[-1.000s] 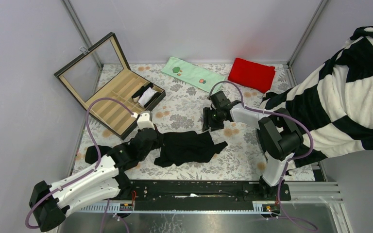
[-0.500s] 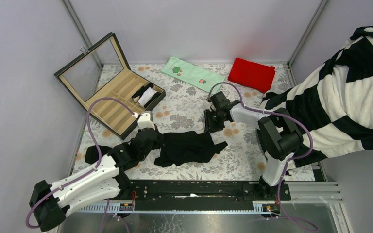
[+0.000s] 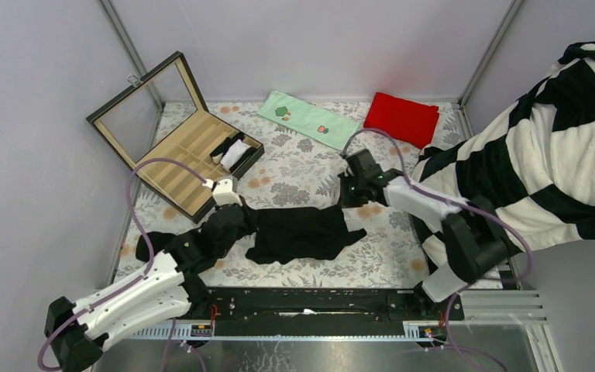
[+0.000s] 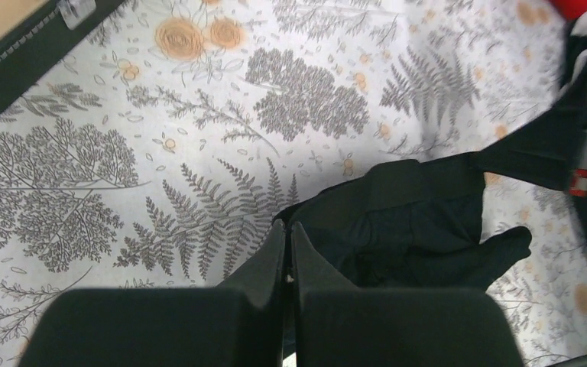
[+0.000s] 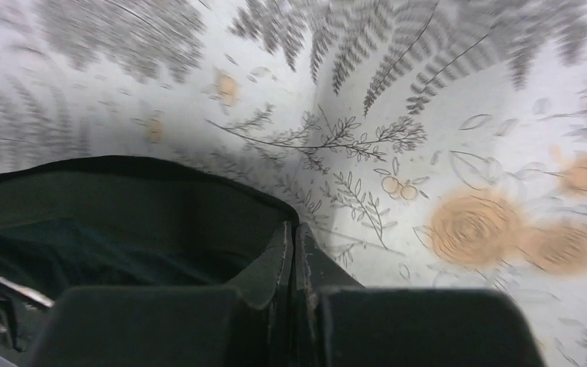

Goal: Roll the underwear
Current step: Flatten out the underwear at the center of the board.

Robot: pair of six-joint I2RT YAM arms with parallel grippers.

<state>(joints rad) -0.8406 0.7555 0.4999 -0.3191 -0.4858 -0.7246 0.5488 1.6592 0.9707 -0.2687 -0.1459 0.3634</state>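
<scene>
A table cover (image 3: 294,174) printed with grey ferns and orange flowers is spread over the whole surface, which is closed in by plain pale walls and slanting metal posts (image 3: 129,54), with a black rail (image 3: 310,306) along the near edge where the arms are bolted. An open wooden box (image 3: 178,151) with a glass lid sits at the far left, a black-and-white roll (image 3: 235,153) in one of its compartments. The underwear (image 3: 302,232) is partly lifted by its upper corners to the right of the box and nearer the arms. The left gripper (image 3: 240,219), just off the box's near corner, has its fingers (image 4: 264,264) pressed together on the left corner of the garment. The right gripper (image 3: 350,198), well to the right of the box, is pinched on the opposite upper corner (its wrist view is blurred, but the black hem runs into the closed tips). Another small black garment (image 3: 149,246) lies near the box's near side, by the left wall. A pale green cloth (image 3: 307,120) and a red cloth (image 3: 401,118) lie to the right of the box along the back wall. Further right still, a black-and-white striped blanket (image 3: 542,155) hangs over the table's edge.
</scene>
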